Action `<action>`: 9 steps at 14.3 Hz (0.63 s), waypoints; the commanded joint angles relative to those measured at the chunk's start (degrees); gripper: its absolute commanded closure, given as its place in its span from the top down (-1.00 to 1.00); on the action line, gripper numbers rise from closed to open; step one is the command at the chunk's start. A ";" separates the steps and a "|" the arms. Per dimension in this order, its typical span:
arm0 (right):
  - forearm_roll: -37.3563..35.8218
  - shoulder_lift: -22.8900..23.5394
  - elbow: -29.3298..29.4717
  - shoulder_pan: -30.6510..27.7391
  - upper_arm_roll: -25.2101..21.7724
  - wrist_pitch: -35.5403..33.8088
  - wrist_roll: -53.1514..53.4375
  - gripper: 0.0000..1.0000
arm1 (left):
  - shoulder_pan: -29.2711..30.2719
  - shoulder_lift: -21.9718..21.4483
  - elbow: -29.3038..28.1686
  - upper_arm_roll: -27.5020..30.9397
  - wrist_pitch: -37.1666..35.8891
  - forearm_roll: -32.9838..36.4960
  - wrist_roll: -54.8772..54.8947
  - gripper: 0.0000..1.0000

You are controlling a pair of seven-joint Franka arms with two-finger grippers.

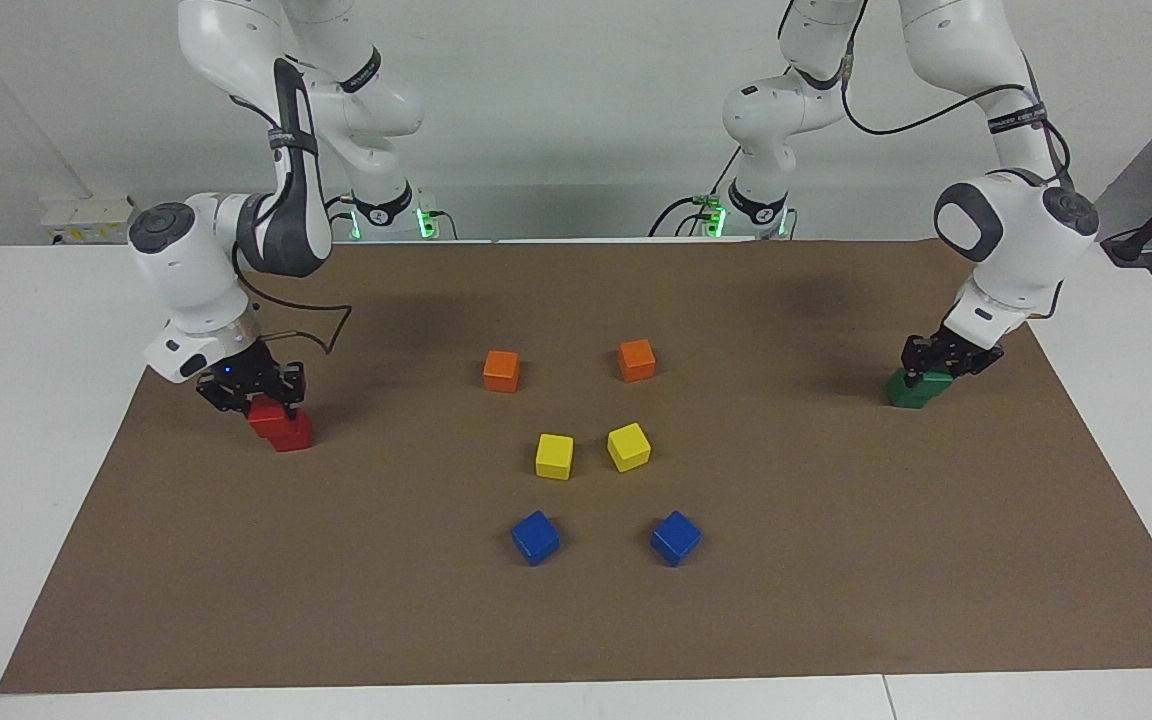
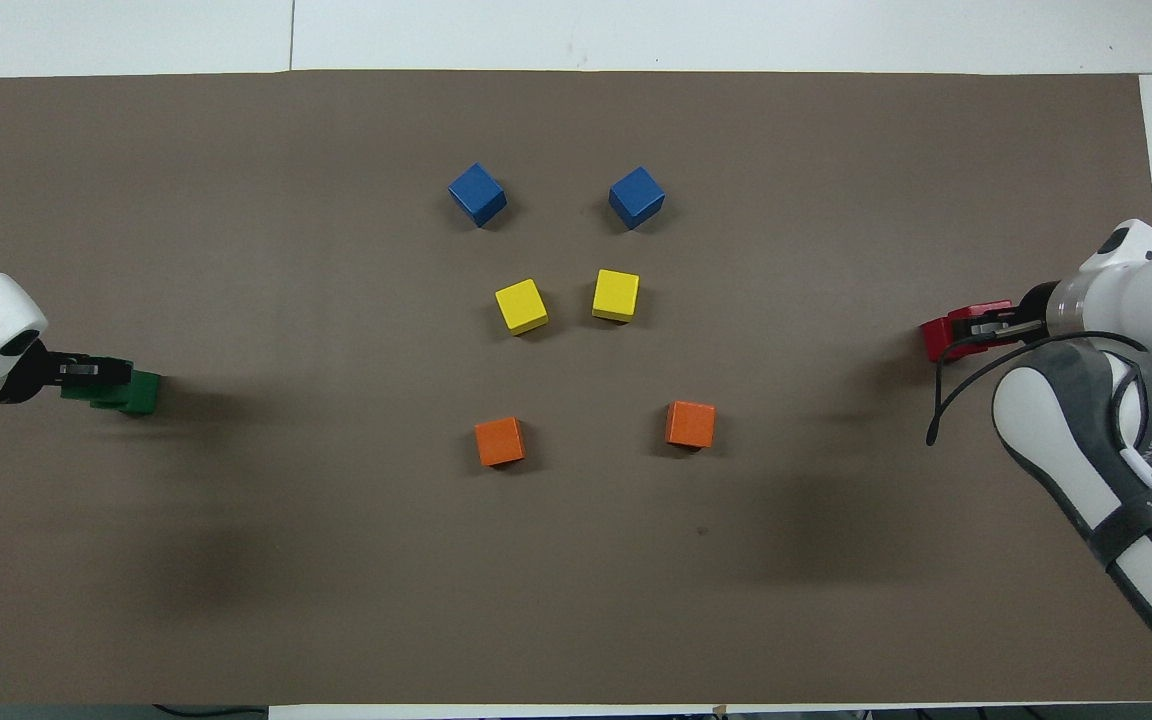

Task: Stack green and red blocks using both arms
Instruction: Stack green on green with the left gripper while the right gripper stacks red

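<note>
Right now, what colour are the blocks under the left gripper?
Dark green blocks, under the left gripper; clearest in the facing view.

glossy white jointed arms (image 1: 266, 215), dark grey joint caps, black cables, black fingers (image 1: 281, 385).

facing view: you look from high across the table toward both arm bases, steeply down | overhead view: you look from above the robots' end, forward and down | shared: brown mat (image 1: 836, 560) (image 2: 236, 560) and coloured cubes, half a turn apart
</note>
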 commanded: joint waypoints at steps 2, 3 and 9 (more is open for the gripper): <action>1.28 -1.44 -1.61 -1.07 0.83 0.86 -2.25 -1.00 | 0.38 -0.50 -0.77 -0.30 0.25 -1.41 3.04 0.99; 1.28 -1.44 -1.61 -1.07 0.83 0.86 -2.25 -1.00 | 0.46 -0.50 -0.77 -0.30 0.25 -1.41 3.04 1.00; 1.28 -1.52 -1.96 -0.72 0.83 0.68 -2.25 -1.00 | 0.03 -0.32 0.98 -0.38 -1.33 -1.33 2.96 1.00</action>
